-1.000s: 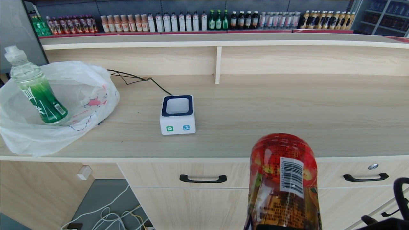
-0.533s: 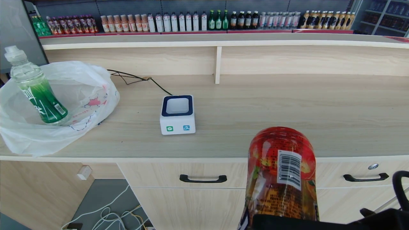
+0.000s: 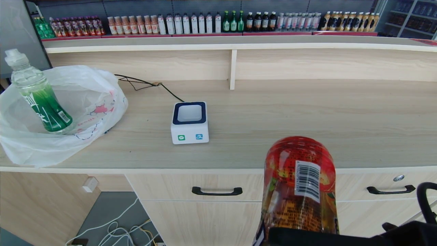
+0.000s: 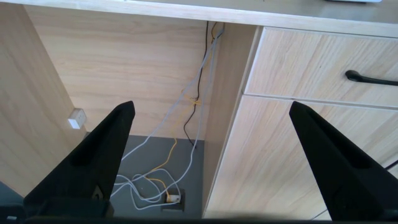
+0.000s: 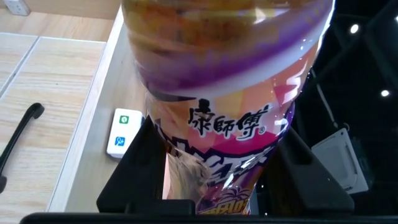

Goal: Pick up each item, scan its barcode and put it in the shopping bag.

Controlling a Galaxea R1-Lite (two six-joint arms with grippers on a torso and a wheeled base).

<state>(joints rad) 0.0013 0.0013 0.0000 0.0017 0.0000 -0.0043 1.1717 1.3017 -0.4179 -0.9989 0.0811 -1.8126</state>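
Bottle (image 3: 283, 191) points lengthwise toward the counter (image 3: 273, 112), barcode (image 3: 307, 181) up. Right gripper (image 5: 217, 168) clamps it between both jaws; left gripper (image 4: 210, 112) gapes.

We see a pale wooden counter (image 3: 290, 112) running across the whole middle of the frame, with a low back wall (image 3: 307, 65) split by one upright divider (image 3: 233, 70) at upper centre. At the far left a thin white shopping bag (image 3: 92, 99) sits slumped open on the top, reaching its front edge. Left of centre, well apart from the bag, a small white scanner (image 3: 189, 123) with a dark-framed window stands. A black cable (image 3: 136, 81) runs from it toward the back wall. Below the front edge, drawers (image 3: 205, 186) carry black handles.
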